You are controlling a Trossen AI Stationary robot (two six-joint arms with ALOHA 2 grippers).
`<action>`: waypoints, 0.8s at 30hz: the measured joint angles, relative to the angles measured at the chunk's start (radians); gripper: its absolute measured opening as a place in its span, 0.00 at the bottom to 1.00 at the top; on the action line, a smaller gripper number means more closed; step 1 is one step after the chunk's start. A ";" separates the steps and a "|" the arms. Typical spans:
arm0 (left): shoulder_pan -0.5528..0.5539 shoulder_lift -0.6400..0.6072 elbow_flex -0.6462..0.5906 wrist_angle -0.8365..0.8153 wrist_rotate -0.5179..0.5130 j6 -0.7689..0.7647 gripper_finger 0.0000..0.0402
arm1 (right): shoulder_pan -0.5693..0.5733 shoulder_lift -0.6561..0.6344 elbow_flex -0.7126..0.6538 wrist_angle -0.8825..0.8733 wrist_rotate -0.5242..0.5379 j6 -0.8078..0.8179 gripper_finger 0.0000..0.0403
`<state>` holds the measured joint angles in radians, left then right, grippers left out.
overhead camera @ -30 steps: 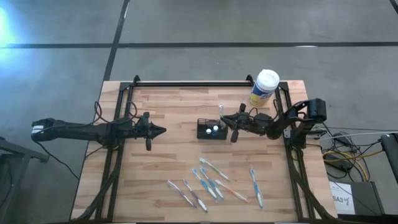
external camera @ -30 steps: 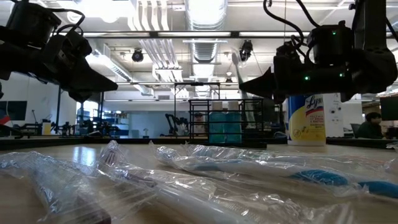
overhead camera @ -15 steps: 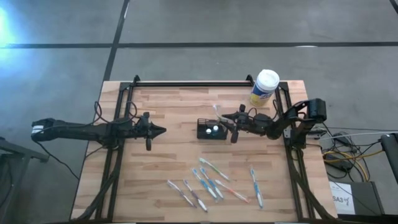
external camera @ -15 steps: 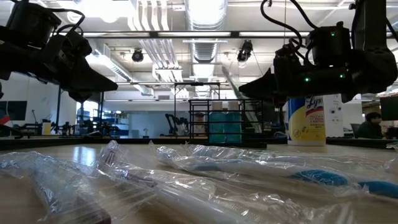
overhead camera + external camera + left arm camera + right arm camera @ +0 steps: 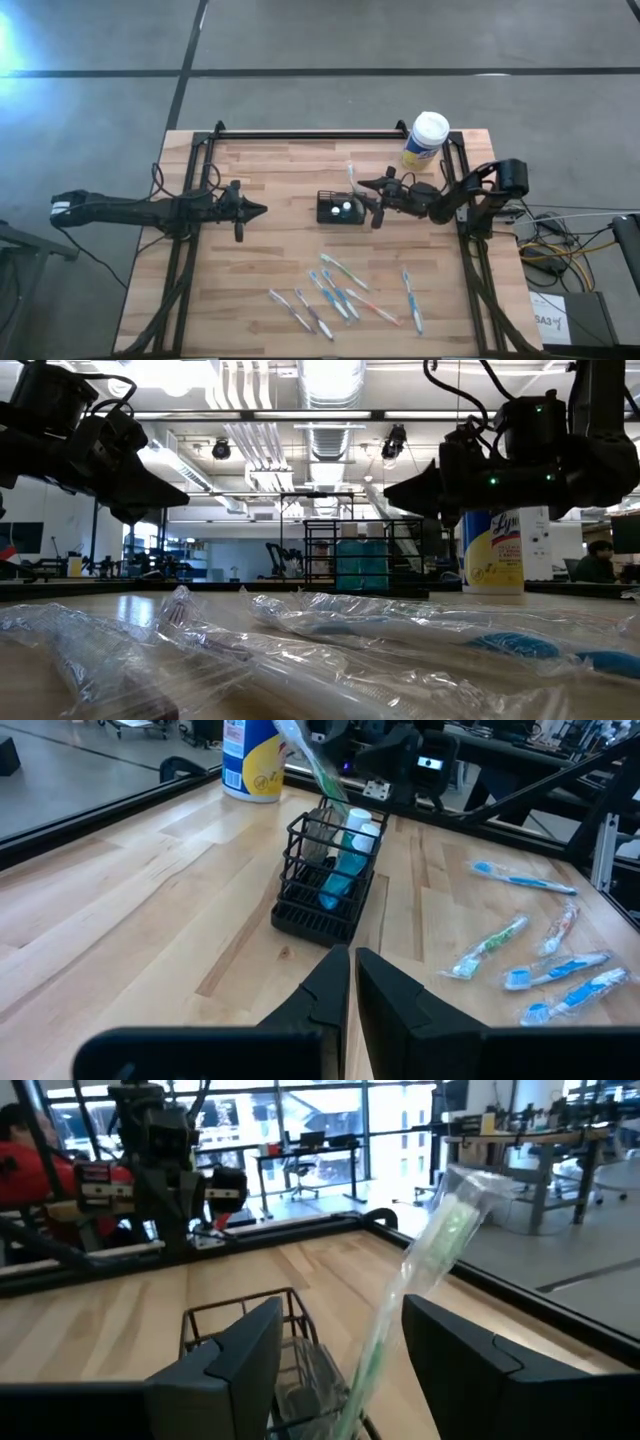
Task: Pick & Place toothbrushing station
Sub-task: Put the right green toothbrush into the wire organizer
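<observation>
The table (image 5: 260, 160) carried a black frame along its far edge and down both side edges. The caddy (image 5: 340, 208) stood near the table's middle, a little toward the right edge, with bare wood all around it. The broad stretch between the caddy and the left edge held only the left gripper (image 5: 258, 210), and the strip along the far edge was open up to the yellow canister (image 5: 425, 141) at the far right corner. Toward the near edge lay a scatter of wrapped toothbrushes (image 5: 340, 292), well apart from the caddy, with one more (image 5: 411, 301) lying alone nearer the right edge.

The caddy was a small black wire basket, rectangular, with compartments. In the left wrist view it (image 5: 328, 880) held blue tubes with white caps and a wrapped green brush (image 5: 312, 762) that leaned out over its top, tilted toward the canister (image 5: 250, 758). In the right wrist view the brush (image 5: 420, 1270) rose slanting out of the caddy (image 5: 250, 1342), standing in the gap between the fingers (image 5: 228, 1362) and touching neither.

The right gripper (image 5: 374, 204) hung just beside the caddy's right end, its jaws half open with nothing held. The left gripper waited well to the caddy's left, pointing at it, its jaws pressed together and empty (image 5: 350, 982).
</observation>
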<state>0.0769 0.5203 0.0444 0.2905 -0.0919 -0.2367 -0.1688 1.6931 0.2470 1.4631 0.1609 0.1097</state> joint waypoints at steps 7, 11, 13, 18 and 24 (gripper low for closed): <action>0.000 0.000 0.000 -0.001 0.006 -0.001 0.06 | 0.021 -0.132 0.006 -0.164 0.101 0.045 0.50; 0.000 0.000 0.000 -0.001 0.026 -0.001 0.06 | 0.020 -0.279 0.051 -0.436 0.105 0.123 0.50; 0.000 0.000 0.000 -0.001 0.025 -0.001 0.06 | 0.020 -0.358 0.111 -0.662 0.106 0.146 0.50; 0.000 0.000 0.000 -0.001 0.025 -0.001 0.06 | 0.017 -0.464 0.348 -1.274 0.127 0.220 0.51; 0.000 0.000 0.000 -0.017 0.025 -0.002 0.06 | -0.011 -0.420 0.543 -1.554 0.128 0.282 0.54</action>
<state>0.0769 0.5201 0.0444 0.2731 -0.0666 -0.2382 -0.1797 1.2735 0.7901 -0.0908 0.2885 0.3915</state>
